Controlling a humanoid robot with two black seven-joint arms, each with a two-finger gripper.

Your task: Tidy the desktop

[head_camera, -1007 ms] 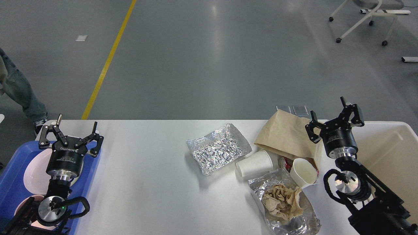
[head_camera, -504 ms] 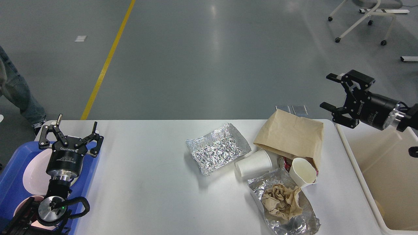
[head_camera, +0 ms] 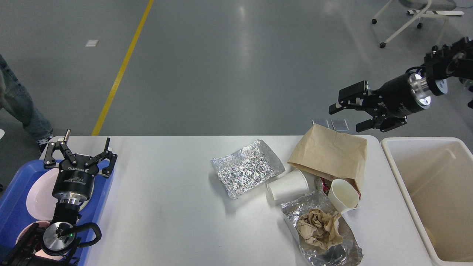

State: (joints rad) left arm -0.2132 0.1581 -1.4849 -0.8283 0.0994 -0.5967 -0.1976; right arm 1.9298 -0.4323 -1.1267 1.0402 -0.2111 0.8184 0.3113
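The white desktop (head_camera: 170,207) carries litter at its right half: a crumpled foil tray (head_camera: 245,168), a brown paper bag (head_camera: 330,153), a white paper cup lying on its side (head_camera: 288,184), a second white cup (head_camera: 343,195), and a foil sheet (head_camera: 332,251) with a crumpled brown napkin (head_camera: 319,227) on it. My right gripper (head_camera: 347,116) is open and empty, held high above the far edge beyond the paper bag, pointing left. My left gripper (head_camera: 79,151) is open and empty above the blue tray (head_camera: 14,184) at the left edge.
A cream plastic bin (head_camera: 432,195) stands at the right end of the desktop. The blue tray holds white and pink dishes (head_camera: 38,188). A person's leg (head_camera: 18,99) shows at far left. A chair base (head_camera: 410,22) stands on the floor at far right.
My right arm has swung up from over the bin's left edge, turned sideways and moved left, now pointing left above the bag. The left arm has not moved.
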